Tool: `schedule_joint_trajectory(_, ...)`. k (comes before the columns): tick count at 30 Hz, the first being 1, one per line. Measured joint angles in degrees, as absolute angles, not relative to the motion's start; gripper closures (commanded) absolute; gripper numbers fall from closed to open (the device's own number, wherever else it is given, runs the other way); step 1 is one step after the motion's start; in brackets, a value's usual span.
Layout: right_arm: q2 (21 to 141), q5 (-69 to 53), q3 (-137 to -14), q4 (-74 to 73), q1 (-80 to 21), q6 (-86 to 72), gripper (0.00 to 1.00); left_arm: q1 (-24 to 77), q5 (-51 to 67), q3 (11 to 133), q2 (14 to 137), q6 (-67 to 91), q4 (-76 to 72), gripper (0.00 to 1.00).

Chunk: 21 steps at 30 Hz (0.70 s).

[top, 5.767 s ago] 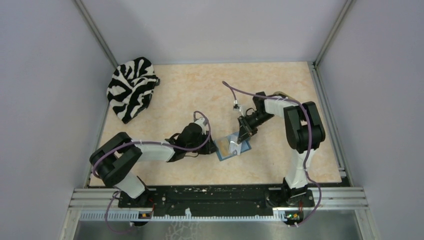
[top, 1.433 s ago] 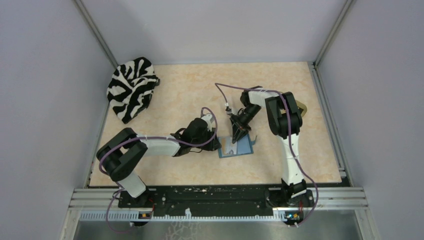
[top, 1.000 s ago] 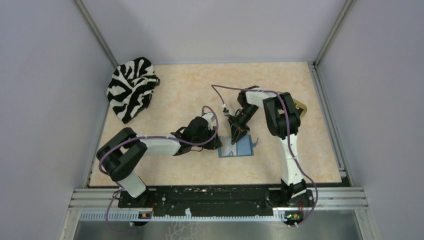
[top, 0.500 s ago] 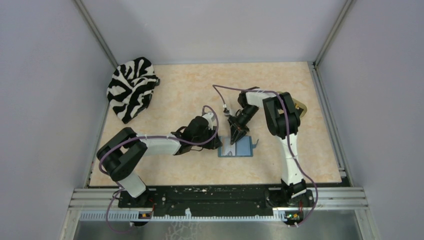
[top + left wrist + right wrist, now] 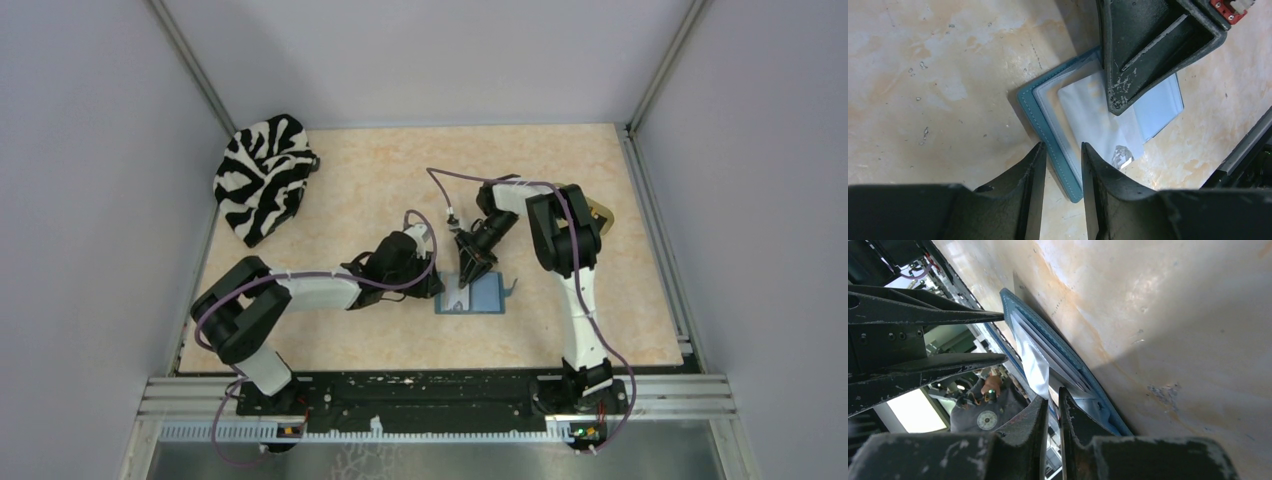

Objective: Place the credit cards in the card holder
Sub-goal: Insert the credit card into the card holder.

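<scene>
Insertion step: right gripper [image 5: 1052,397] pinches a pale credit card [image 5: 1098,125] over the open card holder [image 5: 488,296] mid-table, left gripper [image 5: 1063,150] narrowly apart astride its edge; next likely needs a shallow, aligned push.

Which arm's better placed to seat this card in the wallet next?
Right. The right gripper pinches the pale credit card over the open card holder; the left gripper straddles the holder's edge, suited to steadying it.
</scene>
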<state>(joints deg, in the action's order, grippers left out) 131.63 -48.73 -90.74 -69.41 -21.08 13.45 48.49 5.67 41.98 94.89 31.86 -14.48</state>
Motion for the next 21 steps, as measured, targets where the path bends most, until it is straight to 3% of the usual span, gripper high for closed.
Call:
schedule_joint_trajectory(11, 131.6, -50.0, -90.7, -68.1, -21.1, 13.5, 0.88, 49.1, 6.1, 42.5, 86.8, 33.5, -14.5, 0.65)
schedule_joint_trajectory(21, 131.6, -50.2, -90.7, -68.0, -21.1, 13.8, 0.87, 60.4, -1.4, 55.7, 94.7, 34.7, -7.7, 0.72)
